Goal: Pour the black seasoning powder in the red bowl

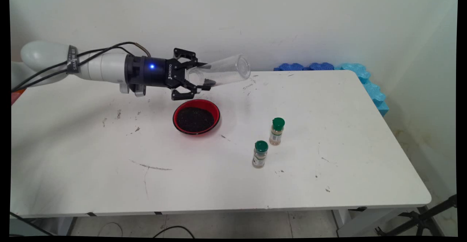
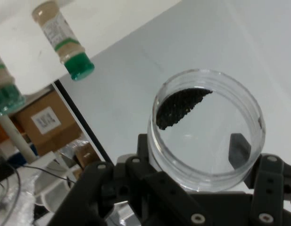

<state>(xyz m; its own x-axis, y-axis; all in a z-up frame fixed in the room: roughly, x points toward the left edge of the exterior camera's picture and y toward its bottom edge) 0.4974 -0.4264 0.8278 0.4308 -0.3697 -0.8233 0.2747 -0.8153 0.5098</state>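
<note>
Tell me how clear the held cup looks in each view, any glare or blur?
Main view: the clear cup in the hand is faint against the pale wall, its rim catching soft highlights. Hand view: the cup is sharp, dark grains visible inside; the spice jars are slightly soft.

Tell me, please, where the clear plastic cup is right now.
In the main view the clear plastic cup lies sideways in the black two-finger gripper, above the table's far side, just beyond the red bowl of dark grains.

ROBOTIQ on the pincer [image 1: 200, 78]
</note>
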